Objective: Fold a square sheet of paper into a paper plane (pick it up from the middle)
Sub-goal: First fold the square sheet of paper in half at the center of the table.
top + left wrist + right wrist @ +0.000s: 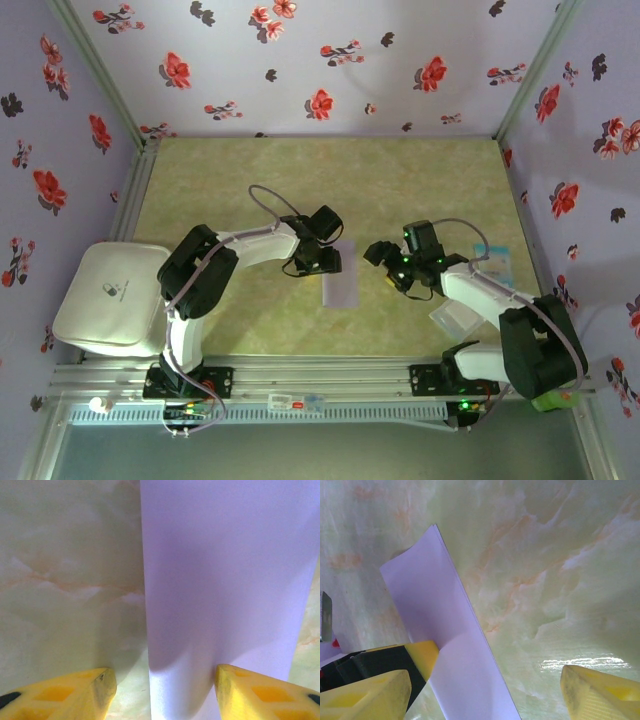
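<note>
Nearest the arm bases, a translucent plastic square (455, 318) lies to the right of the square sheet of paper (341, 278), and a white pouch (110, 295) sits well off to the sheet's left. The sheet lies mid-bench (220, 180), doubled into a long narrow strip, so the centre fold looks made.

The left tool (322, 262) stands at the strip's left edge with its jaws roughly half apart. One finger (260, 692) is over the paper and the other is on bare bench just beside it, gripping nothing. The right tool (385, 262) hovers near the strip's right side, jaws wide and empty. A small light-blue card (492, 262) lies well to the sheet's right.

The step in hand seems to be setting the crease. Folding the corners to the centre line would come next, which calls for one tool to pin the paper while the other lifts a corner.
</note>
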